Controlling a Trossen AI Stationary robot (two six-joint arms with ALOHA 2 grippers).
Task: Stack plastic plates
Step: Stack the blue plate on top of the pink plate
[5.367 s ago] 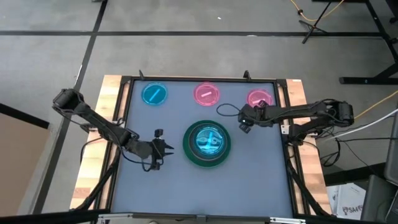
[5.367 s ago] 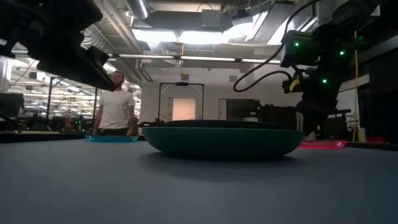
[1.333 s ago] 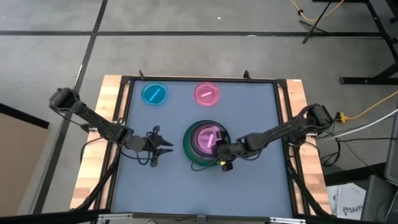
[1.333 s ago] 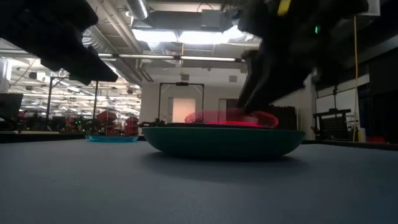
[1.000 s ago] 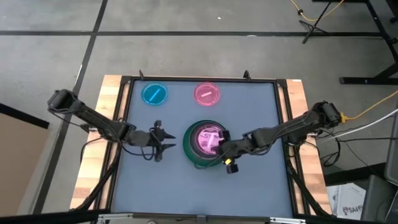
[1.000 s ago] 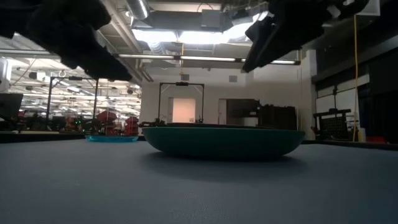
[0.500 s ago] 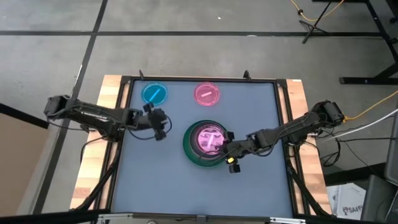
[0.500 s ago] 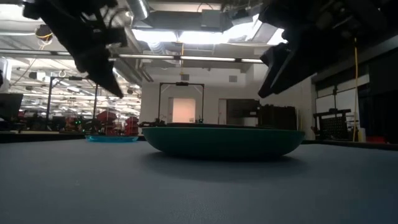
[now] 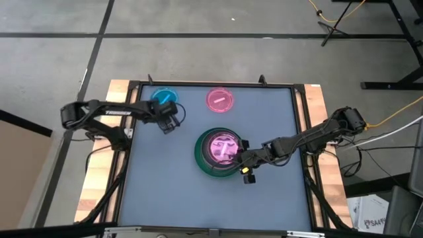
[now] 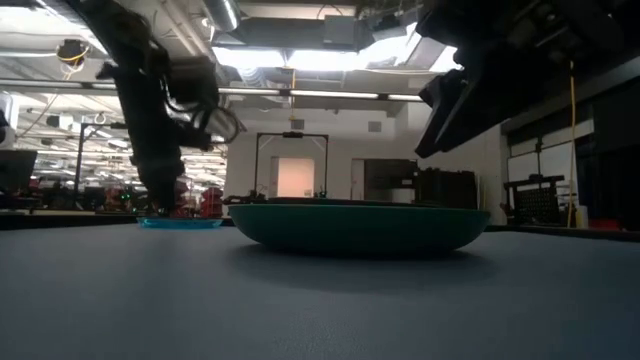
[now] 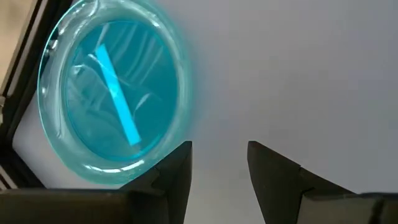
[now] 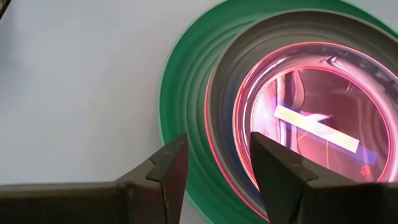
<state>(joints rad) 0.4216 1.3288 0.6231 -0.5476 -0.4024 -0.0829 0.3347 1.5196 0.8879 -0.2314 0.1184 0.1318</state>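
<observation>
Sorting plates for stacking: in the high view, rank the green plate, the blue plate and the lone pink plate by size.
1. Green plate, clearly the largest.
2. Blue plate and lone pink plate: they look about alike, so no ranking; the left gripper partly covers the blue one.

Plate colours on a grey-blue table

Large plate [image 9: 203,162] dark green, a translucent pink plate [image 9: 223,147] inside it showing a pale bar [image 12: 316,128] across the middle. Small blue plate [image 9: 160,97] translucent cyan, brighter cyan bar [image 11: 116,97] across it. Second small pink plate [image 9: 219,99], paler bar. Table [image 9: 172,192] grey-blue with a pale wood border [image 9: 100,178]; both arms dark, fingers [image 12: 169,168] black.
</observation>
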